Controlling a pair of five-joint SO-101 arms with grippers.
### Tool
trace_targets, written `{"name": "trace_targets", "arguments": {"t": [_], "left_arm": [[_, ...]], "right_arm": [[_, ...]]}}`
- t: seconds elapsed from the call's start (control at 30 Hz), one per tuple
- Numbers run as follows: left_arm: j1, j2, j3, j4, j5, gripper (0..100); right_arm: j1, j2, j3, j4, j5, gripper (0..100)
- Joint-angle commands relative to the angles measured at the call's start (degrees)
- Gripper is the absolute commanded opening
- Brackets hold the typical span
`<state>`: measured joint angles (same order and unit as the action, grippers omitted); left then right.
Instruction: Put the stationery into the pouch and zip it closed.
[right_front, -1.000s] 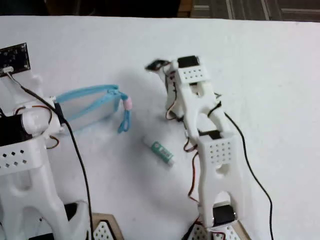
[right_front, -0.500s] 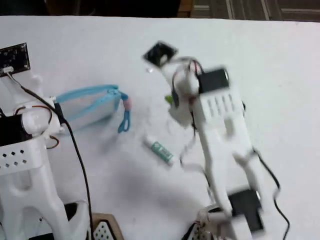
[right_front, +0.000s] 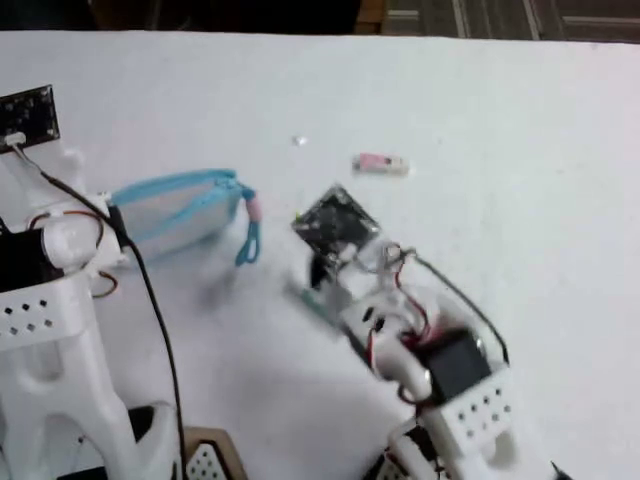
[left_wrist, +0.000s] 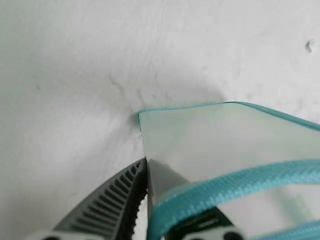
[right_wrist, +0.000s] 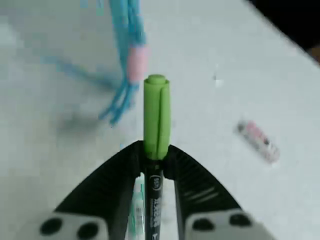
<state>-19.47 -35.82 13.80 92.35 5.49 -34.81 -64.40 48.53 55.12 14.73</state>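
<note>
The clear pouch (right_front: 175, 212) with a blue zipper (right_front: 180, 186) lies at the left, mouth toward the middle, a pink pull (right_front: 256, 208) at its end. My left gripper (left_wrist: 146, 169) is shut on a corner of the pouch (left_wrist: 210, 142), just under the zipper band (left_wrist: 235, 184). My right gripper (right_wrist: 152, 156) is shut on a green-capped pen (right_wrist: 156, 115), held low over the table in front of the pouch mouth. A white and green tube (right_front: 310, 298) lies partly hidden under that arm. A pink eraser (right_front: 380, 163) (right_wrist: 257, 141) lies farther back.
The right arm's body (right_front: 430, 360) stretches from the front edge toward the middle. The left arm's white base (right_front: 50, 340) fills the front left corner. A tiny speck (right_front: 298, 141) lies behind the pouch. Bare white table (right_front: 520, 150) spreads at the back and right.
The right arm has pulled back from the far middle toward the front, carrying the green pen to above the tube. The pink eraser now lies uncovered. The left arm and pouch have stayed put.
</note>
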Motion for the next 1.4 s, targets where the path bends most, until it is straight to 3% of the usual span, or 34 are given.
{"name": "trace_targets", "arguments": {"t": [0.0, 0.1, 0.2, 0.5, 0.83, 1.07, 1.13, 1.3, 1.37], "left_arm": [[0.48, -0.04, -0.44, -1.05, 0.0, 2], [0.48, -0.04, -0.53, -0.97, 0.0, 2], [0.48, -0.04, -0.53, -0.97, 0.0, 2], [0.22, -0.04, -0.53, -0.97, 0.0, 2], [0.22, -0.04, -0.62, -1.05, 0.0, 2], [0.22, -0.04, -0.53, -1.05, 0.0, 2], [0.22, -0.04, -0.53, -1.05, 0.0, 2], [0.22, -0.04, -0.62, -1.05, 0.09, 2], [0.22, -0.04, -0.62, -1.05, 0.09, 2]], "right_arm": [[-3.56, -3.03, 0.26, -22.2, -9.49, 1.7], [-4.26, -1.36, -0.35, -38.02, -16.44, 1.7], [-5.23, 3.74, -5.1, -43.82, -18.02, 1.7], [-17.01, 19.47, -22.59, -44.26, -18.02, 1.7], [-16.22, 28.0, -23.03, -49.89, -17.67, 1.7], [-16.92, 29.14, -18.46, -37.49, -14.33, 2.2], [-17.1, 28.97, -18.46, -33.63, -11.87, 8.1], [-17.27, 28.62, -21.71, -27.82, -11.69, 44.3], [-17.1, 28.7, -24.88, -25.71, -11.96, 48.4]]}}
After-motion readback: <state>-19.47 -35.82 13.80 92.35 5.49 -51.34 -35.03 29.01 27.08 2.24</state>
